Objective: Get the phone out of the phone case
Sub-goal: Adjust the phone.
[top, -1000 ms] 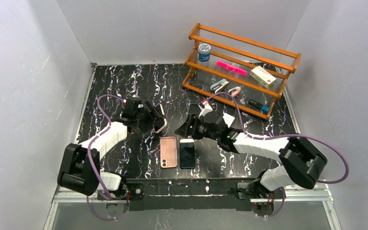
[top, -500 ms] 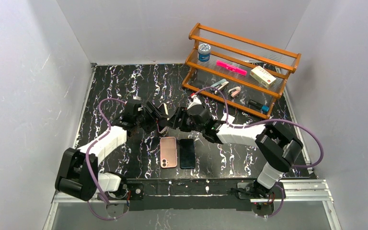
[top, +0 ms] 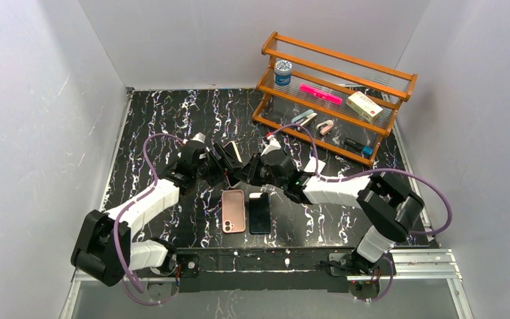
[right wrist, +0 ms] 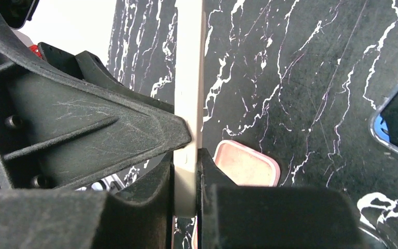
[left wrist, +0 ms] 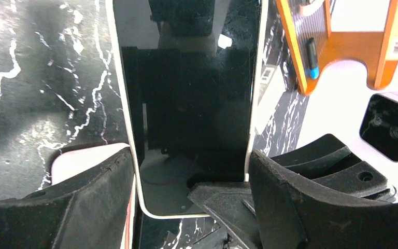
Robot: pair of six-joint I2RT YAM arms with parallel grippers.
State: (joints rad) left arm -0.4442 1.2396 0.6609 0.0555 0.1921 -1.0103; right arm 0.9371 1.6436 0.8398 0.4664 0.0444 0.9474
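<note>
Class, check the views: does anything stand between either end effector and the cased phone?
Nothing visible does. The left end effector grips the cased phone across its width; the right end effector pinches its front and back. The pink phone case and black phone lie flat on the table, clear of both.

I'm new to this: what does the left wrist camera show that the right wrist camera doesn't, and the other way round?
Only the left wrist: the cased phone seen face-on, its dark screen between the left gripper fingers, and the wooden rack. Only the right wrist: that phone edge-on, its cream rim pinched by the right gripper. Both: the same cased phone and the black marbled table.
</note>
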